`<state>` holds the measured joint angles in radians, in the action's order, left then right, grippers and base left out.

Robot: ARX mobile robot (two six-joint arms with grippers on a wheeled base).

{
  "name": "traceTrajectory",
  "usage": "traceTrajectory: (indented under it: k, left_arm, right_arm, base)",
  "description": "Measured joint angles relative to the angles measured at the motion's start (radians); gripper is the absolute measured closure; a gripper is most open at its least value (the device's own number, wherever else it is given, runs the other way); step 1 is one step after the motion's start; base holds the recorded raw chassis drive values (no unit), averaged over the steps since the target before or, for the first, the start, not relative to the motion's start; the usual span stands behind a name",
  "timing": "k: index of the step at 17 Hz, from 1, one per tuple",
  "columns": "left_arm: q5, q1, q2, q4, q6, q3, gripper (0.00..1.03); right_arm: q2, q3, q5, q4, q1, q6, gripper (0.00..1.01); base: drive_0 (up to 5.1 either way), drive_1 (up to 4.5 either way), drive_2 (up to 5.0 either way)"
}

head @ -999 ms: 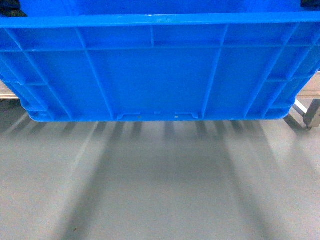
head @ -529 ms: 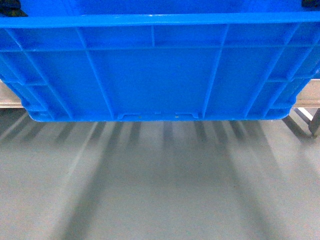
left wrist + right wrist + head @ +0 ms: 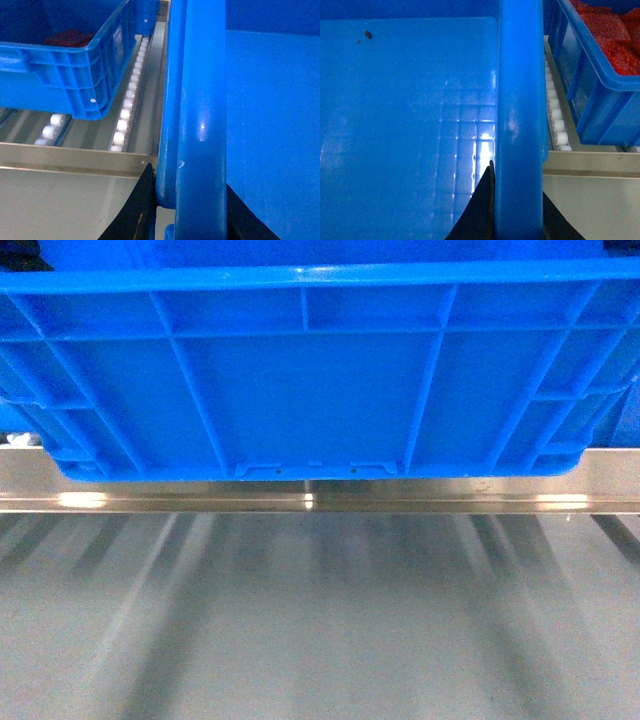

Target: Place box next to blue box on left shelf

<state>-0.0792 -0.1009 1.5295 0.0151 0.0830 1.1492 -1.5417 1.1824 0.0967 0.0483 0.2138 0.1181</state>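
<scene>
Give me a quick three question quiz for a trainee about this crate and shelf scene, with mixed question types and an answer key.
1. True or false: the carried box has parts inside it.
2. Multiple choice: in the right wrist view, the neighbouring crate holds A) red bagged items, B) white rollers, C) nothing.
3. Short answer: what does each gripper clamp?

Key:
1. False. Its interior shows bare apart from a small dark speck.
2. A.
3. The box's thick rim: the left gripper and the right gripper each have a dark finger on both sides of a side rim, in front of the left shelf edge.
</scene>
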Motion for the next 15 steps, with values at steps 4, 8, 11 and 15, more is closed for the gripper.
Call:
traceTrajectory:
  k: [4,8,11,15]
  left_arm:
    - [-0.004,0.000,0.000,-0.003,0.001,0.000,0.84]
    - [-0.002,0.000,-0.001,0.001,0.000,0.000,0.84]
    - [-0.002,0.000,-0.001,0.000,-0.001,0.000,0.84]
    - [-0.002,0.000,-0.001,0.000,0.000,0.000,0.84]
  right_arm:
    - [0.000,0.000,-0.001,0.003,0.000,-0.002,0.93]
    - [-0.001,0.000,0.000,-0.001,0.000,0.000,0.93]
    - [-0.001,0.000,-0.001,0.002,0.000,0.001,0.93]
    - [-0.001,0.000,0.000,0.000,0.000,0.001,0.93]
  base:
    - [0.1,4.28,-4.0]
    - [0.1,4.31,-4.0]
    - [0.1,4.25,-4.1]
    - [0.0,4.18,-4.2]
